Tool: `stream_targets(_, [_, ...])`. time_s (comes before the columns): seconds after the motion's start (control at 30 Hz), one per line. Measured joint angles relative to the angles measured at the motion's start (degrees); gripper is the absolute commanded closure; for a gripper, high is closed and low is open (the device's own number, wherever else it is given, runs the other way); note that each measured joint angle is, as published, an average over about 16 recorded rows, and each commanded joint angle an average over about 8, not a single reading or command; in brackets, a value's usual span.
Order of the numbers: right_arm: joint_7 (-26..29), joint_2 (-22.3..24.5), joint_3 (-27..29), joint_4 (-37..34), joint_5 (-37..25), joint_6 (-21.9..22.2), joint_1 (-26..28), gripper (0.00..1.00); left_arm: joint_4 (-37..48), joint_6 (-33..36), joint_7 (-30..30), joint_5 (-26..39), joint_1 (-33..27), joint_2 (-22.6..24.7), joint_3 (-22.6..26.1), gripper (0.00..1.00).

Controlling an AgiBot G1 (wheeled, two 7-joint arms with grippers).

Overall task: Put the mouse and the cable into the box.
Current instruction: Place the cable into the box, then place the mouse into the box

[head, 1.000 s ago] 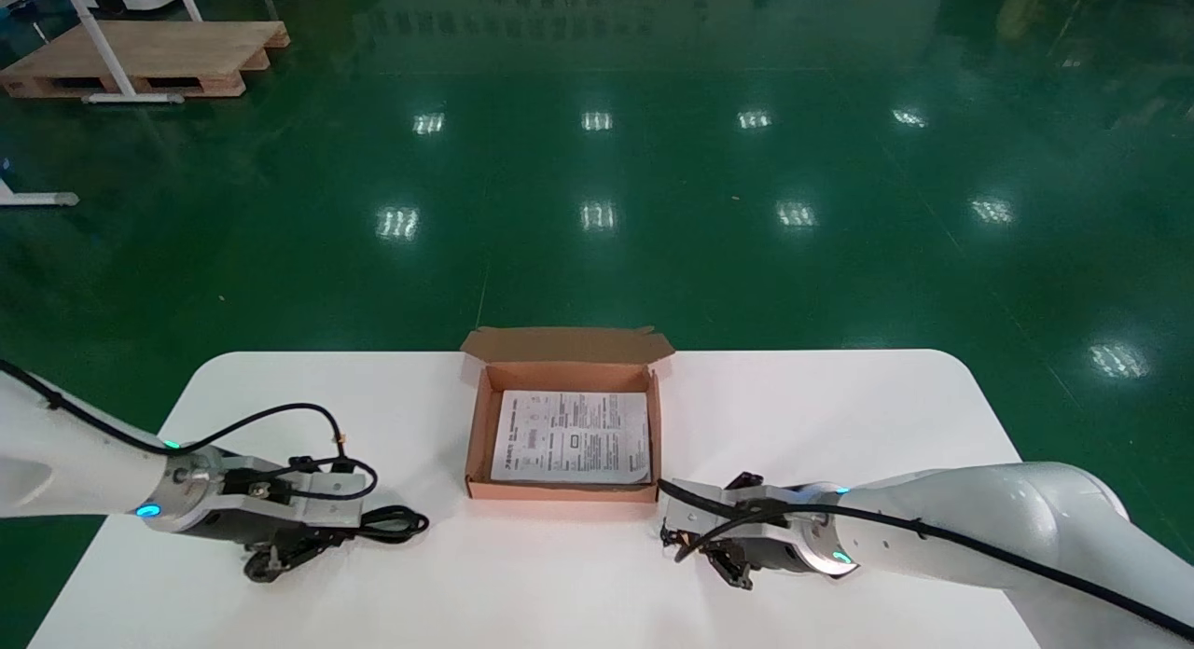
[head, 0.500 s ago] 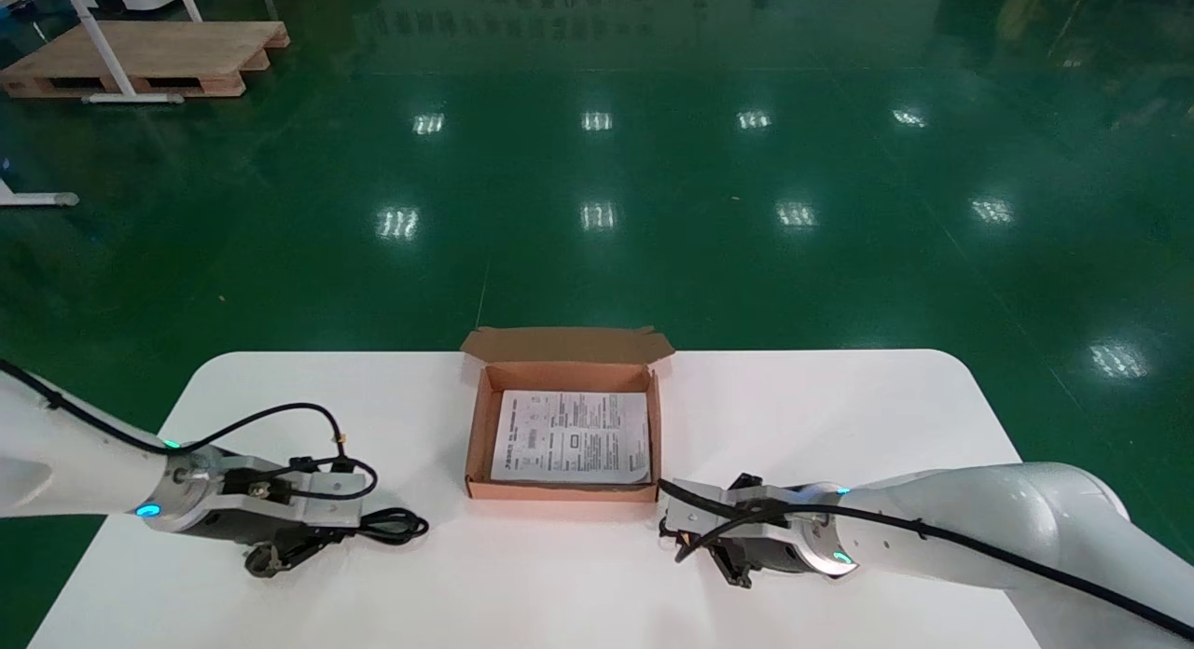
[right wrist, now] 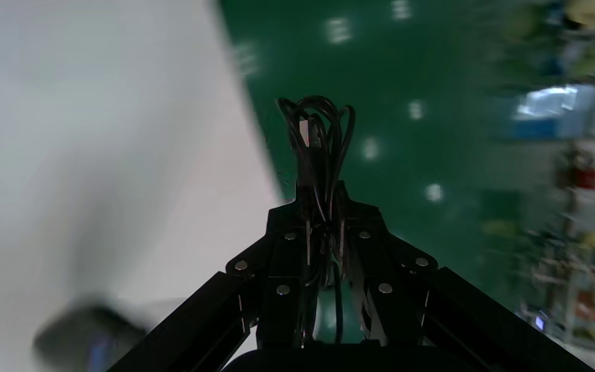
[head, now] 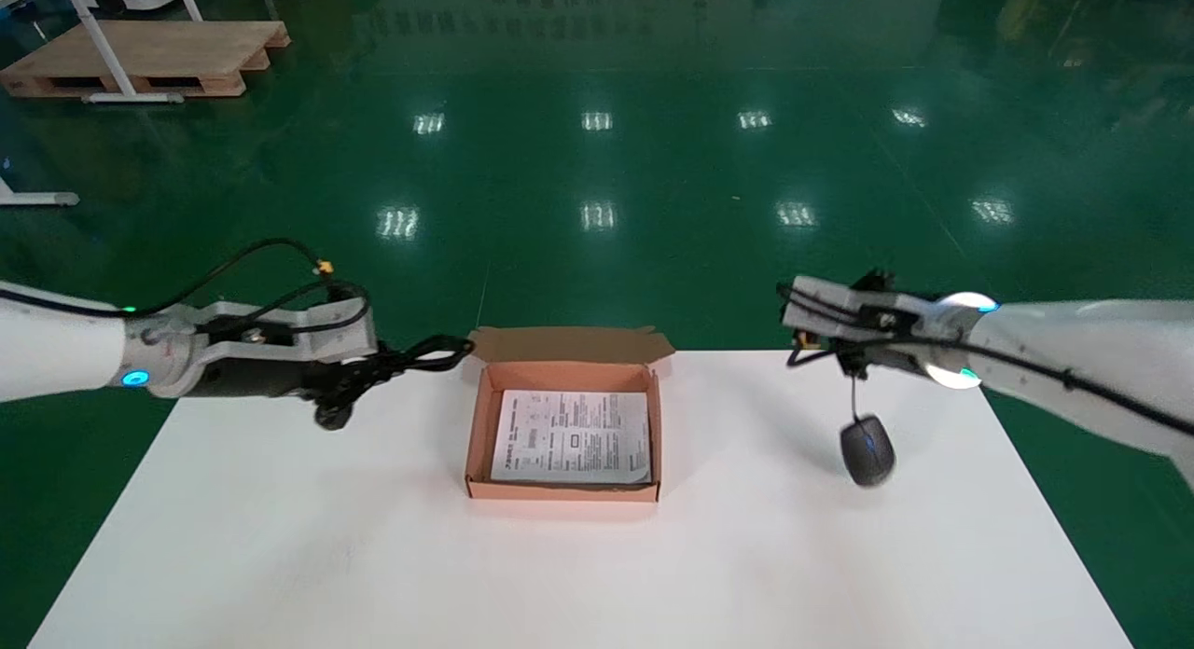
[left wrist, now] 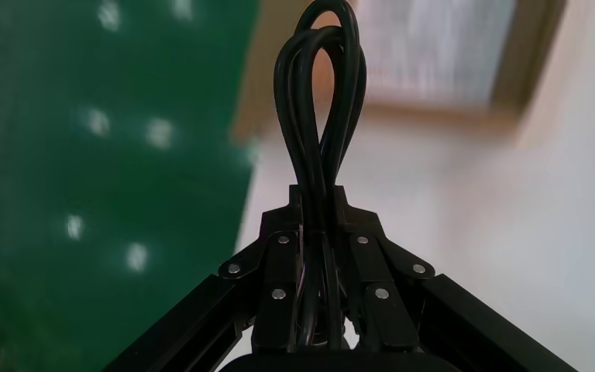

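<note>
Left claw point(left wrist: 316, 205) around looped black cable point(left wrist: 298, 116).

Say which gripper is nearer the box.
Left. The left gripper, clamping the cable, hangs off the box's far left corner; the right gripper, dangling the mouse by its cord, is farther away to its right.

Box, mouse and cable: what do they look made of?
Box: brown cardboard, matte, with folded flaps. Mouse: dark grey, probably plastic, finish unclear; it hangs by its thin cord. Cable: black rubbery or plastic sheath, smooth with a slight sheen, bent in soft loops.
</note>
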Motion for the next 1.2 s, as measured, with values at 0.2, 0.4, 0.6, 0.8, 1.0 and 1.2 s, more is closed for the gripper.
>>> stream_targets(0.2, [2.75, 1.85, 1.91, 2.68, -0.59, 0.36, 3.22, 1.0, -1.07, -0.79, 3.08, -5.0, 1.43, 3.97, -3.28, 1.0])
stream_targets(0.4, [4.12, 2.66, 2.82, 4.65, -0.26, -0.24, 4.46, 1.0, -1.22, -2.15, 4.77, -7.62, 2.85, 6.84, -4.98, 1.0])
stream_targets(0.6, [4.25, 2.88, 2.96, 5.14, -0.02, -0.56, 4.54, 1.0, -1.56, -2.5, 5.6, -8.07, 3.24, 7.43, -5.26, 1.0])
stream_targets(0.8, [4.21, 2.71, 2.9, 4.92, -0.02, -0.55, 4.36, 1.0, -3.89, -3.21, 9.59, -7.2, 4.37, 8.09, -4.46, 1.0])
stream_targets(1.0, [4.21, 2.69, 2.9, 4.88, -0.02, -0.54, 4.34, 1.0, -7.89, -5.11, 16.67, -6.71, 7.37, 9.4, -2.59, 1.0])
stream_targets(1.2, [4.21, 2.69, 2.9, 4.88, -0.02, -0.54, 4.34, 1.0, -11.01, -8.26, 22.92, -6.77, 10.74, 10.34, 0.34, 1.0])
